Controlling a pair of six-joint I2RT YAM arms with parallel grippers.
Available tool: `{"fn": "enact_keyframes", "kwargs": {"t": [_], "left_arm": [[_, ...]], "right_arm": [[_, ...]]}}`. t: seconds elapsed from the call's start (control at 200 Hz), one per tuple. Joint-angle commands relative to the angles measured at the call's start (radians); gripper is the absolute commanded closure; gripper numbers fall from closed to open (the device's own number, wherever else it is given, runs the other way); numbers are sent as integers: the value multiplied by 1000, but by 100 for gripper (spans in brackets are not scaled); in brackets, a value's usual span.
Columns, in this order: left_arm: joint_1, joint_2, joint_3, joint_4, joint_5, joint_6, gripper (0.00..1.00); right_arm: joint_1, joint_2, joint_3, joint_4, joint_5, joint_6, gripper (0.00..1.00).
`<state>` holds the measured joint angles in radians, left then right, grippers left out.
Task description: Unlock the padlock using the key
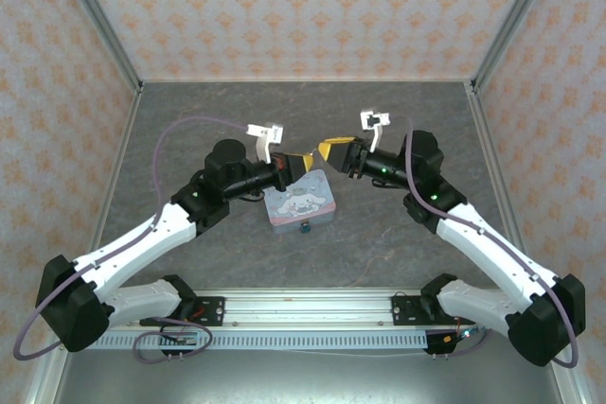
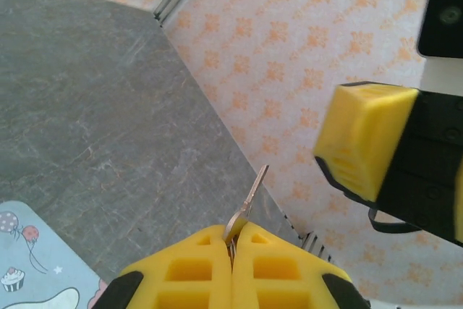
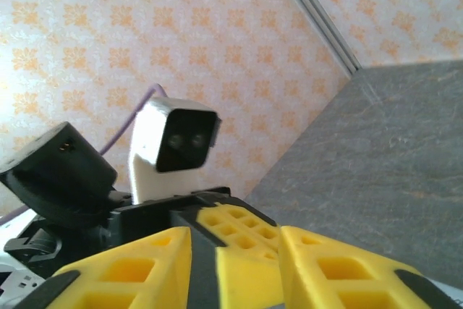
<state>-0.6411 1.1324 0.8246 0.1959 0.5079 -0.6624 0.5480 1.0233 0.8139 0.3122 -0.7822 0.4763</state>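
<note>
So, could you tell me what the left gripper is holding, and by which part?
The left gripper pinches the key by its lower end; the thin tip sticks out above.

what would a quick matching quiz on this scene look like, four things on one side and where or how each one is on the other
Things:
1. key
2. padlock
3. cartoon tin
4. right end effector

Places or states:
A. lying flat on the grey table
B. open, facing the other arm
C. pinched in the left end effector, tip sticking out
D. at the tin's near edge

Pairs: 1-C, 2-D, 3-A, 4-B
</note>
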Motion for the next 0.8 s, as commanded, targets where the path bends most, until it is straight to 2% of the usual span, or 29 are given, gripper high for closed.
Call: {"fn": "enact_keyframes", "kwargs": {"t": [0.0, 0.355, 0.796], "left_arm": [[1, -11, -24, 147, -51, -99, 100], [-4, -23, -14, 186, -48, -127, 100], [-22, 2, -3, 229, -46, -150, 100]], "right_arm": [[-3, -11, -58, 195, 4, 110, 61], [12, 87, -135, 478, 4, 303, 61], [15, 150, -121, 531, 2, 338, 66]]}}
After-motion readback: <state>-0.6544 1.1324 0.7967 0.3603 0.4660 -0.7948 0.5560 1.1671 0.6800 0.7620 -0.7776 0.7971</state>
